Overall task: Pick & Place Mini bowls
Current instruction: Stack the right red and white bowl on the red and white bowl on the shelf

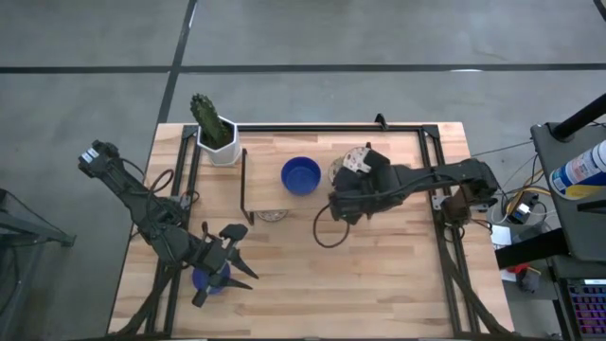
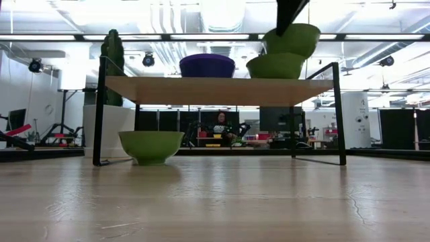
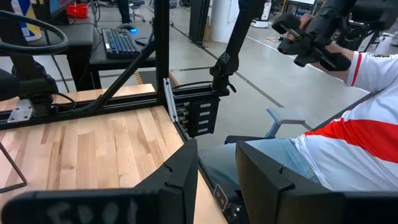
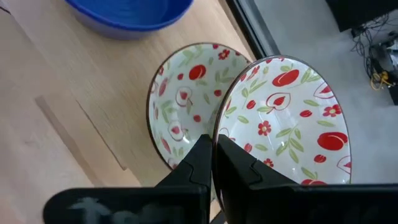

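Observation:
My right gripper [image 4: 214,144] is shut on a white, red-flowered mini bowl [image 4: 286,118] above the wooden rack top [image 2: 215,89], directly over a second flowered bowl [image 4: 180,106] that sits on it. A deep blue bowl [image 1: 300,175] stands on the rack beside them. Another bowl [image 2: 150,146] rests on the table under the rack. My left gripper [image 1: 241,254] is open near the table's near left corner. A blue bowl [image 1: 210,280] lies on the table beneath its body. No bowl shows between its fingers [image 3: 180,180]. My right gripper pinches the flowered bowl by its rim [image 4: 219,134], one finger inside the bowl and one outside. The fingers come slanting down from above [image 2: 289,13]. The bowl is tilted in the hold, just over the second flowered bowl [image 2: 277,65]; whether the two touch I cannot tell.
A cactus in a white pot [image 1: 216,133] stands at the far left corner beside the rack's black frame [image 1: 244,180]. A black cable loops from my right arm above the table [image 1: 327,232]. A person in a red and white shirt [image 3: 367,137] sits beyond the table's edge, holding controllers.

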`<state>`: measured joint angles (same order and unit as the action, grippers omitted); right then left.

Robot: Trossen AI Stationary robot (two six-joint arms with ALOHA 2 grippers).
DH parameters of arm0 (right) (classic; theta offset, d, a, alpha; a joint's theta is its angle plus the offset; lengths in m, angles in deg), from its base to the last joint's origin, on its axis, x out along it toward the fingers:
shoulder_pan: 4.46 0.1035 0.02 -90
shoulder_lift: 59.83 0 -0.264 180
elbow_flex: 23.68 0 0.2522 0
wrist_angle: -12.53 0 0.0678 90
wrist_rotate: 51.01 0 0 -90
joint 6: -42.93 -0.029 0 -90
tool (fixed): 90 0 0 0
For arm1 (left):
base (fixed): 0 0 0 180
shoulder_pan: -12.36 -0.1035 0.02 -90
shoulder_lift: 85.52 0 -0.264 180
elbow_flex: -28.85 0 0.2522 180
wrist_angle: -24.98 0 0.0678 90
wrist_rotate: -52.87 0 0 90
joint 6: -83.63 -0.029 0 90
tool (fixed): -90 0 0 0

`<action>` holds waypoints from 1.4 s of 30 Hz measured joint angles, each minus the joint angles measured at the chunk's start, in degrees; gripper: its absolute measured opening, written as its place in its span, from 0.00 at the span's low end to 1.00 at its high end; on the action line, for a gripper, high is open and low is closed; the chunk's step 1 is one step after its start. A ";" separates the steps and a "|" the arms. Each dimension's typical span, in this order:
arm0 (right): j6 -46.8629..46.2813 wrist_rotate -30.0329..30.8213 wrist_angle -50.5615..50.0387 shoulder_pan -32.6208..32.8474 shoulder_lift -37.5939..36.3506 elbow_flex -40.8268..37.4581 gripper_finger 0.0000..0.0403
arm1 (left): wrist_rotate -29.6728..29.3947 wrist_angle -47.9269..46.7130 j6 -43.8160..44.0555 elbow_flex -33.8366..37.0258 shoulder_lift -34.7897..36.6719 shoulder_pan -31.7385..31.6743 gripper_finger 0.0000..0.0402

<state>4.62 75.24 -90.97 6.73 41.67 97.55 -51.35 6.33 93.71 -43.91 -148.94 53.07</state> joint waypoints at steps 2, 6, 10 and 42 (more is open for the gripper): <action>-0.11 0.25 0.31 0.49 -1.00 -1.05 0.03 | 0.00 0.37 -0.06 0.00 0.00 0.00 0.26; 0.62 1.88 1.52 1.34 -1.80 -2.13 0.03 | 0.00 0.53 -0.12 0.02 0.00 0.00 0.26; 2.93 2.80 3.12 1.44 -1.30 -1.38 0.03 | 0.00 1.08 -0.14 0.02 0.00 0.00 0.26; 8.59 1.33 10.43 1.17 0.95 -3.87 0.03 | 0.00 1.42 0.08 0.22 0.00 0.00 0.26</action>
<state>13.21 76.57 -80.53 7.90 42.63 93.68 -51.35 7.75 93.79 -43.69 -148.94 53.07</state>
